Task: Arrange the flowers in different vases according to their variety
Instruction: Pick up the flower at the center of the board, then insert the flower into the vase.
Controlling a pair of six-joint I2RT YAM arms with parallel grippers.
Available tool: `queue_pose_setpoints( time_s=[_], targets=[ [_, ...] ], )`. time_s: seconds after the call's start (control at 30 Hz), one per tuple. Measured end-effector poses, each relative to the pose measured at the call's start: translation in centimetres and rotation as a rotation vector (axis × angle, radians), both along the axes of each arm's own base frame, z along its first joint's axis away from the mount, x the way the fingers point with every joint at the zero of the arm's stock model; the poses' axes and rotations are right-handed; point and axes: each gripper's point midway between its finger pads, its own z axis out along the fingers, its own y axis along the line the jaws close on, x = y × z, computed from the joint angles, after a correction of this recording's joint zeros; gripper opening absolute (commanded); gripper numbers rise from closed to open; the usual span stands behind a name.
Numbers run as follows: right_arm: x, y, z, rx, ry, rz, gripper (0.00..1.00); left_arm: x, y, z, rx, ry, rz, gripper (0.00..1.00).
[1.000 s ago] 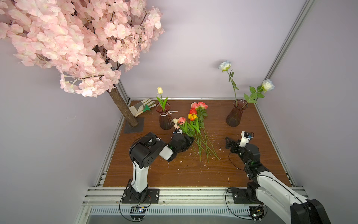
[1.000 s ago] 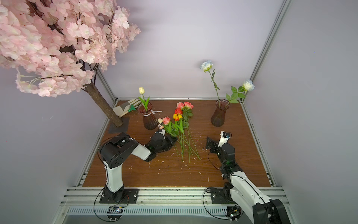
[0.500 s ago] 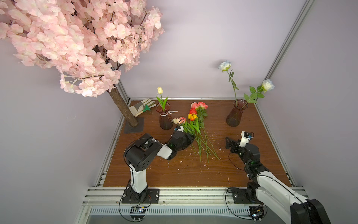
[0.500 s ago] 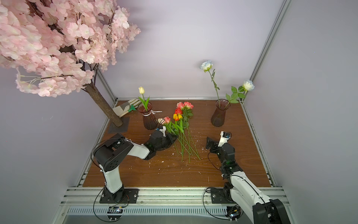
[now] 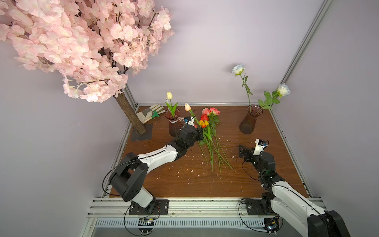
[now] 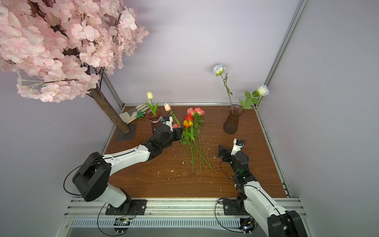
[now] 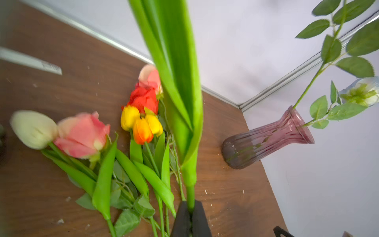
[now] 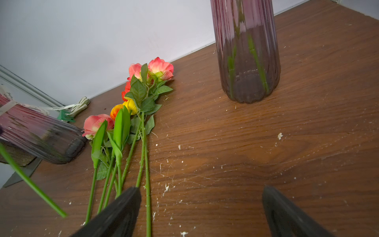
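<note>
Since a second ago my left arm has stretched forward and lifted one cream artificial tulip on a long green stem [image 5: 187, 107] up out of the heap.

My left gripper [image 7: 190, 209] is pinched tight on that stem just under the leaves, and the bloom stands tilted near the rim of the dark reddish-brown ribbed glass vase with a white ribbon [image 5: 174, 125], which has one pale yellow tulip [image 5: 169, 95] standing in it. The heap of pink and red roses and orange-yellow tulips [image 5: 208, 131] lies flat on the brown wooden table [image 5: 184, 180], just beside my left jaws. The plain reddish-brown ribbed glass vase [image 5: 248, 121] at the far right holds two white leafy roses [image 5: 238, 69]. My right gripper [image 8: 200, 194] hangs low over the table near the heap's stem ends, jaws spread wide with nothing between them.
</note>
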Motion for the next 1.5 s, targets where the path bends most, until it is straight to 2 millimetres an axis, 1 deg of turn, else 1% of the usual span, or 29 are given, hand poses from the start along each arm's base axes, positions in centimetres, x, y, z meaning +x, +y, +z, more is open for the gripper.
queue_pose_setpoints(
  time_s=[0.03, 0.1, 0.23, 0.33, 0.4, 0.57, 0.67, 0.73, 0.83, 0.93, 1.03, 1.1, 1.13, 1.2, 1.23, 1.3, 1.33, 1.4, 1.5],
  targets=[
    [0.0, 0.0, 0.0, 0.000, 0.000, 0.000, 0.99, 0.1, 0.6, 0.8, 0.026, -0.027, 0.014, 0.00],
    [0.0, 0.0, 0.0, 0.000, 0.000, 0.000, 1.00, 0.5, 2.4, 2.7, 0.090, -0.089, 0.055, 0.00],
    [0.0, 0.0, 0.0, 0.000, 0.000, 0.000, 1.00, 1.5, 6.1, 5.7, 0.210, -0.189, 0.152, 0.00],
    [0.0, 0.0, 0.0, 0.000, 0.001, 0.000, 0.99, 2.1, 8.5, 8.2, 0.303, -0.262, 0.227, 0.00],
    [0.0, 0.0, -0.1, -0.001, 0.003, 0.001, 0.99, 2.4, 9.6, 9.9, 0.354, -0.306, 0.268, 0.00],
    [0.0, 0.0, -0.5, -0.004, 0.016, 0.001, 0.99, 3.2, 12.3, 15.0, 0.449, -0.410, 0.364, 0.00],
    [0.0, 0.0, -0.4, -0.003, 0.015, 0.001, 1.00, 3.7, 14.3, 17.2, 0.477, -0.443, 0.424, 0.00],
    [0.0, 0.0, -0.5, -0.003, 0.017, 0.001, 1.00, 4.0, 15.5, 18.0, 0.492, -0.456, 0.455, 0.00],
    [0.0, 0.1, -0.6, -0.004, 0.021, 0.003, 1.00, 4.3, 17.0, 18.5, 0.517, -0.460, 0.492, 0.00],
    [0.0, 0.1, -0.7, -0.004, 0.024, 0.003, 1.00, 4.6, 18.0, 18.6, 0.538, -0.457, 0.513, 0.00],
    [0.0, 0.1, -0.7, -0.004, 0.022, 0.003, 0.99, 4.9, 18.6, 18.2, 0.545, -0.450, 0.521, 0.00],
    [0.0, 0.1, -0.7, -0.004, 0.022, 0.003, 1.00, 5.0, 18.8, 17.6, 0.549, -0.440, 0.523, 0.01],
    [0.0, 0.1, -0.7, -0.004, 0.022, 0.003, 0.99, 5.1, 18.9, 17.0, 0.554, -0.431, 0.522, 0.06],
    [0.0, 0.1, -0.7, -0.004, 0.022, 0.003, 0.99, 5.4, 18.8, 15.9, 0.556, -0.414, 0.512, 0.12],
    [0.0, 0.1, -0.7, -0.004, 0.022, 0.003, 0.99, 5.6, 18.7, 15.2, 0.553, -0.399, 0.508, 0.17],
    [0.0, 0.1, -0.7, -0.004, 0.022, 0.003, 0.99, 5.8, 18.6, 13.8, 0.552, -0.374, 0.497, 0.33],
    [0.0, 0.1, -0.7, -0.004, 0.022, 0.003, 1.00, 5.8, 18.6, 13.3, 0.543, -0.363, 0.494, 0.37],
    [0.0, 0.1, -0.7, -0.004, 0.022, 0.004, 1.00, 5.7, 18.4, 12.2, 0.529, -0.338, 0.481, 0.44],
    [0.0, 0.1, -0.7, -0.004, 0.022, 0.003, 0.99, 5.4, 18.1, 11.3, 0.496, -0.307, 0.462, 0.50]
  ],
)
